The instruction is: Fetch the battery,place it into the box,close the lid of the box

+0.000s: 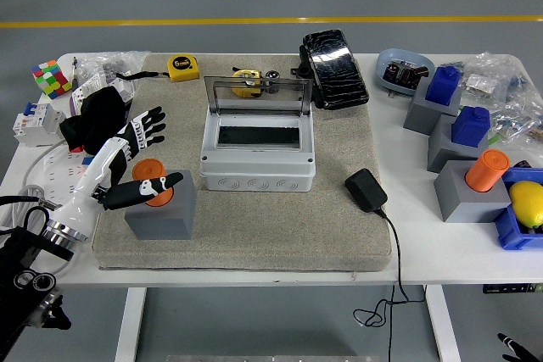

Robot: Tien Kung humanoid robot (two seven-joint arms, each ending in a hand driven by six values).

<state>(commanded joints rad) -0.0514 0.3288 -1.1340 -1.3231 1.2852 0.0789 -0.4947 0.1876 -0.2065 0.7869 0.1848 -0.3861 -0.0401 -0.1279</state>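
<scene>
Orange battery (151,172) looks rigid and slick; I'd grip its sides, my left hand (144,190) spread open beside it.

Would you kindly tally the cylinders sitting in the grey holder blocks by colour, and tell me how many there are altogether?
Orange cylinders: 2, one under the left hand, one at the right.
Blue cylinders: 2, one on the far holder, one on the next.
Total: 4
</scene>
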